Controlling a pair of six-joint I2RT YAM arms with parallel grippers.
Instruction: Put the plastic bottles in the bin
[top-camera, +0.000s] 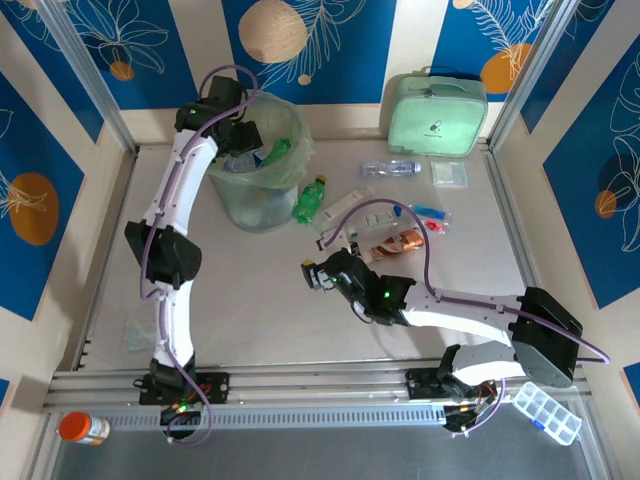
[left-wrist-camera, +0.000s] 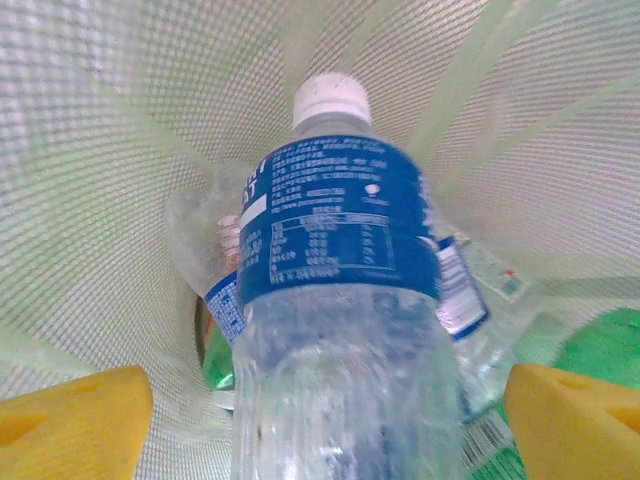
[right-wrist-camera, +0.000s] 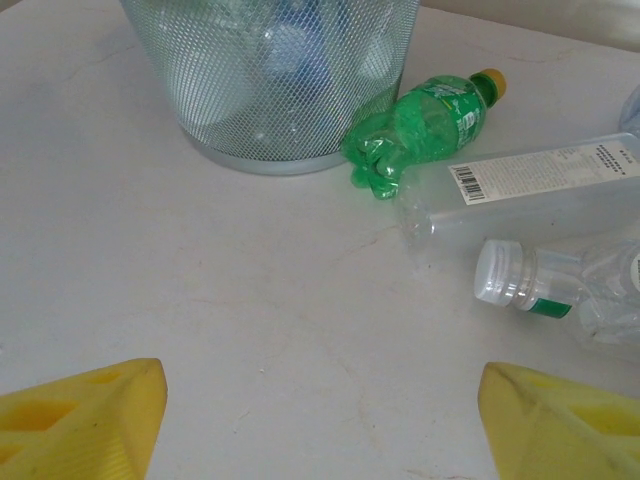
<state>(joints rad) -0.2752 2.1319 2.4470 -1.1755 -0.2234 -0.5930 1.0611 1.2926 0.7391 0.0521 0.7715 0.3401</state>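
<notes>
Currently the left gripper (top-camera: 238, 138) hangs in the mouth of the round translucent mesh bin (top-camera: 262, 200) with a pale green see-through liner. Its yellow wedge fingertips (left-wrist-camera: 75, 420) stand wide apart. A clear plastic bottle with blue label and whitish cap (left-wrist-camera: 335, 300) lies between them, cap pointing away into the bin. There's a gap on each side and no contact visible, so nothing is gripped.

Beyond it inside the bin:
- two more crumpled blue-labelled clear bottles (left-wrist-camera: 228, 300), one either side of it
- green plastic (left-wrist-camera: 600, 350) off to the gripper's right
- from above, a green bottle at the rim (top-camera: 275, 152), just beside the gripper

Right gripper (right-wrist-camera: 322, 425): jaws wide, empty, well above the matte white tabletop (right-wrist-camera: 200, 280).
- Ahead and slightly left: the bin's mesh wall on a silvery base ring.
- Ahead-right: a crushed green bottle with yellow cap (right-wrist-camera: 420, 125) on its side at the bin's base. Touching or just beside, can't tell.
- Nearer on the right: a flat-sided clear bottle with barcode label (right-wrist-camera: 540, 185), lying down.
- Just ahead of the right fingertip: a ribbed clear bottle with white cap (right-wrist-camera: 560, 285).

Well beyond the right gripper there's a mint-green zipped case (top-camera: 437, 112), with another clear bottle (top-camera: 390, 168) lying in front of it. Small packets (top-camera: 400, 240) are scattered closer in.
</notes>
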